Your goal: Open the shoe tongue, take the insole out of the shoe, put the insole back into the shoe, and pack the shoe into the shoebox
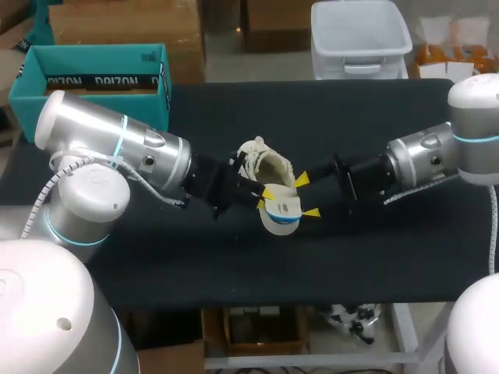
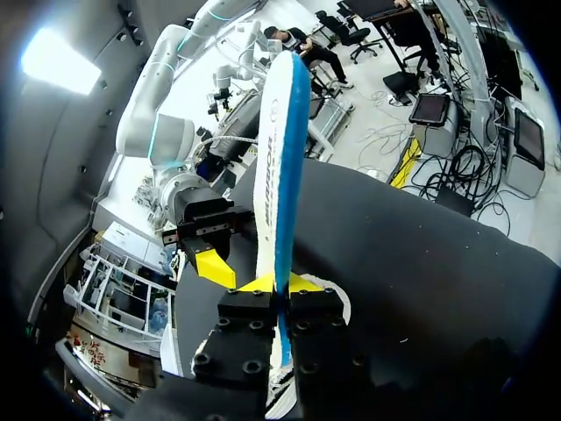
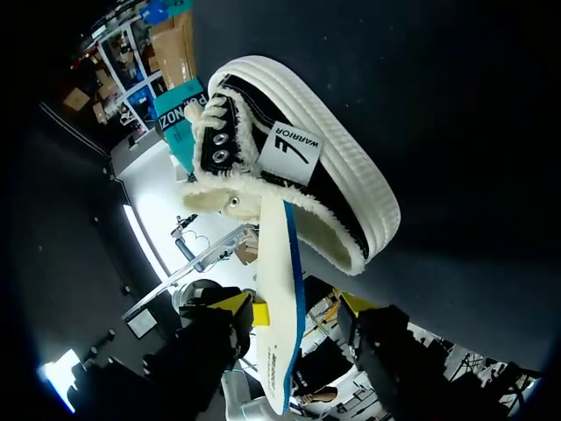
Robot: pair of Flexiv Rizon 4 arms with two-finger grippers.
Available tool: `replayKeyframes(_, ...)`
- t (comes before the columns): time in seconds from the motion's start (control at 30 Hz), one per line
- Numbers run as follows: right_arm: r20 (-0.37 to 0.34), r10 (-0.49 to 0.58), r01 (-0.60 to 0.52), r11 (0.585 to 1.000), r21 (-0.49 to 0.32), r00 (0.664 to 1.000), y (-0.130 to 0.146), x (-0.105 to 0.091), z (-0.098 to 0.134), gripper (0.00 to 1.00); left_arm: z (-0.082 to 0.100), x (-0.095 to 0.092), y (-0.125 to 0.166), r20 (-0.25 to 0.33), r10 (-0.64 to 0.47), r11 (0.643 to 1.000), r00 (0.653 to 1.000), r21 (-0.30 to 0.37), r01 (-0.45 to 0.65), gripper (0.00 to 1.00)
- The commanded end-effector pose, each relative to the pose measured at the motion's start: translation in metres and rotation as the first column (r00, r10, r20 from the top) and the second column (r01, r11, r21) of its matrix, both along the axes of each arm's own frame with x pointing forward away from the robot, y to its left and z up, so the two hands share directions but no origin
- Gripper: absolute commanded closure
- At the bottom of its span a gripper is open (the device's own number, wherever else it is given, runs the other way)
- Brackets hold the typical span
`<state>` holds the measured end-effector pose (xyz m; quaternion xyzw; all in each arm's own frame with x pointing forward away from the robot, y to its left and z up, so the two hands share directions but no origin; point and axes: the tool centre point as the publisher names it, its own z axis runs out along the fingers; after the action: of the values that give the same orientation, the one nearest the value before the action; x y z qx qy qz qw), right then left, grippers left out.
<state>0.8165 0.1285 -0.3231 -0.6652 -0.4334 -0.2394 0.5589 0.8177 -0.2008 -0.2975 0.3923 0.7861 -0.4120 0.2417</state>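
Left tool [image 1: 266,195] was clamped on the insole [image 1: 281,212], held on edge at the opening of the shoe [image 1: 263,162] on the surface [image 1: 234,261]. Right tool [image 1: 306,195] stood open, straddling the insole.

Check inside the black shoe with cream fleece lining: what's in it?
Only cream fleece shows in the black shoe. The white, blue-edged insole is mostly outside, clamped in the left gripper; its far end meets the opening. The toe interior is hidden.

You've got a table [image 1: 374,257] with a black top, and the shoe [image 1: 263,165] is sitting on it, pretty much dead center. The open teal shoebox [image 1: 93,82] is parked at its far left corner.
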Motion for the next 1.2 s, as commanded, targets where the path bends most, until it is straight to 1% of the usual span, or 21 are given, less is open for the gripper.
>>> replayKeyframes(0.03, 0.003, -0.007, 0.007, 1.000, 0.022, 1.000, 0.005, 0.003, -0.008, 0.55, -0.001, 0.008, -0.005, -0.006, -0.014, 1.000, 1.000, 0.014, 0.014, 1.00)
replayKeyframes(0.07, 0.004, -0.008, 0.007, 1.000, 0.023, 1.000, 0.006, 0.004, -0.008, 0.63, -0.002, 0.009, -0.005, -0.004, -0.015, 1.000, 1.000, 0.018, 0.015, 1.00)
replayKeyframes(0.13, 0.005, -0.010, 0.010, 1.000, 0.023, 1.000, 0.009, 0.004, -0.008, 0.81, -0.002, 0.012, -0.005, -0.003, -0.016, 1.000, 1.000, 0.021, 0.016, 1.00)
replayKeyframes(0.17, 0.005, -0.011, 0.011, 1.000, 0.022, 1.000, 0.011, 0.005, -0.008, 0.93, -0.003, 0.014, -0.005, 0.000, -0.015, 1.000, 1.000, 0.026, 0.015, 1.00)
replayKeyframes(0.2, 0.004, -0.012, 0.012, 1.000, 0.022, 1.000, 0.012, 0.005, -0.008, 1.00, -0.003, 0.015, -0.005, 0.003, -0.014, 0.999, 1.000, 0.030, 0.014, 1.00)
replayKeyframes(0.33, -0.003, -0.016, 0.016, 1.000, 0.018, 1.000, 0.017, 0.008, -0.009, 1.00, -0.005, 0.022, -0.004, 0.004, -0.013, 0.999, 1.000, 0.039, 0.013, 1.00)
replayKeyframes(0.5, -0.017, -0.017, 0.018, 0.999, 0.028, 1.000, 0.019, 0.015, -0.017, 1.00, -0.010, 0.031, -0.005, 0.009, 0.000, 0.998, 1.000, 0.063, 0.000, 1.00)
replayKeyframes(0.7, -0.010, -0.005, 0.005, 0.999, 0.036, 1.000, 0.023, 0.025, -0.021, 1.00, -0.011, 0.038, -0.004, 0.013, 0.004, 0.997, 1.000, 0.075, -0.005, 1.00)
replayKeyframes(0.77, -0.008, -0.002, 0.003, 0.999, 0.034, 1.000, 0.023, 0.030, -0.022, 1.00, -0.012, 0.041, -0.004, 0.023, 0.009, 0.996, 1.000, 0.087, -0.011, 1.00)
replayKeyframes(0.93, -0.006, 0.003, -0.003, 1.000, 0.027, 1.000, 0.023, 0.040, -0.025, 1.00, -0.019, 0.046, -0.007, 0.034, 0.013, 0.993, 0.999, 0.119, -0.017, 1.00)
replayKeyframes(1.1, -0.007, 0.002, -0.002, 1.000, 0.018, 1.000, 0.023, 0.043, -0.023, 1.00, -0.027, 0.054, -0.008, 0.040, 0.030, 0.989, 0.999, 0.145, -0.036, 1.00)
replayKeyframes(1.13, -0.010, 0.003, -0.002, 1.000, 0.015, 1.000, 0.023, 0.044, -0.023, 0.98, -0.029, 0.057, -0.008, 0.037, 0.037, 0.988, 0.999, 0.147, -0.042, 1.00)
replayKeyframes(1.2, -0.012, 0.002, -0.002, 1.000, 0.014, 1.000, 0.023, 0.044, -0.023, 0.87, -0.032, 0.059, -0.007, 0.042, 0.047, 0.987, 0.998, 0.155, -0.053, 1.00)
